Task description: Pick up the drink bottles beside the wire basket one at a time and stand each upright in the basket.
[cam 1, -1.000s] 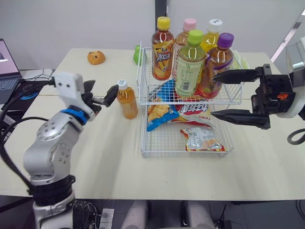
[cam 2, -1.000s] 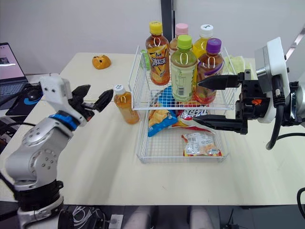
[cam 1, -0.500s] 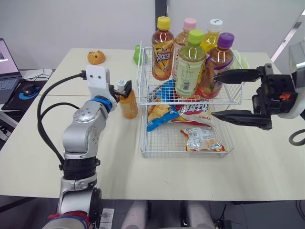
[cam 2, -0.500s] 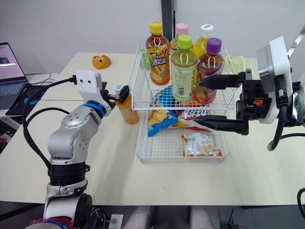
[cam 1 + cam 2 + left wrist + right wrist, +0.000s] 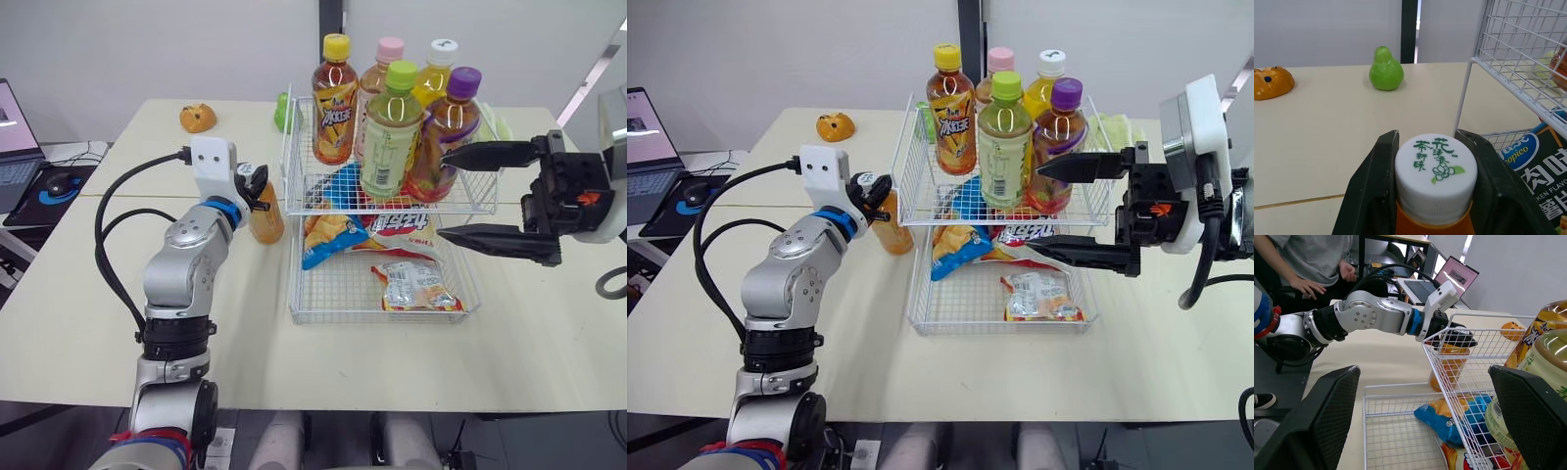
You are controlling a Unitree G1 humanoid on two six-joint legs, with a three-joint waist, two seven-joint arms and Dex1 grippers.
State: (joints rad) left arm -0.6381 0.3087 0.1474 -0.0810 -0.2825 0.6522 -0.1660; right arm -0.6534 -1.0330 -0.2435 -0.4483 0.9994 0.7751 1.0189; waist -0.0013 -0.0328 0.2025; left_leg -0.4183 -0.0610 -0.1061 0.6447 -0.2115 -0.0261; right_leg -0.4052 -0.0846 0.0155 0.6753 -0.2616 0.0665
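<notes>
I have the left tool [image 5: 257, 184] down on the small orange-drink bottle with the white printed cap [image 5: 265, 217]. The bottle stands upright on the pale worktop [image 5: 235, 323], just beside the left side of the white two-tier wire basket [image 5: 377, 317]. In the left wrist view the tool's two black fingers [image 5: 1376, 186] sit against opposite sides of the cap, so I read it as clamped on the bottle at the cap. The base looks to be resting on the worktop, so the lift has not yet begun.

The right tool [image 5: 1035, 209] hangs at the basket's right side with its jaws wide apart, holding nothing.

Five plastic drink bottles [image 5: 390, 137] already stand in the upper tier, and snack packets [image 5: 338, 235] lie in the lower tray. I take this as the grasp step on what looks like the last bottle outside the basket.

My next move calls for a straight lift until the base clears the upper tier's rim. Then I would carry it sideways toward what looks like a free front-left corner and lower it gently. A hold on the cap alone is narrow and the bottle may swing, so I would go slowly. I would also keep clear of the yellow-capped bottle [image 5: 334, 103] nearest that corner.
</notes>
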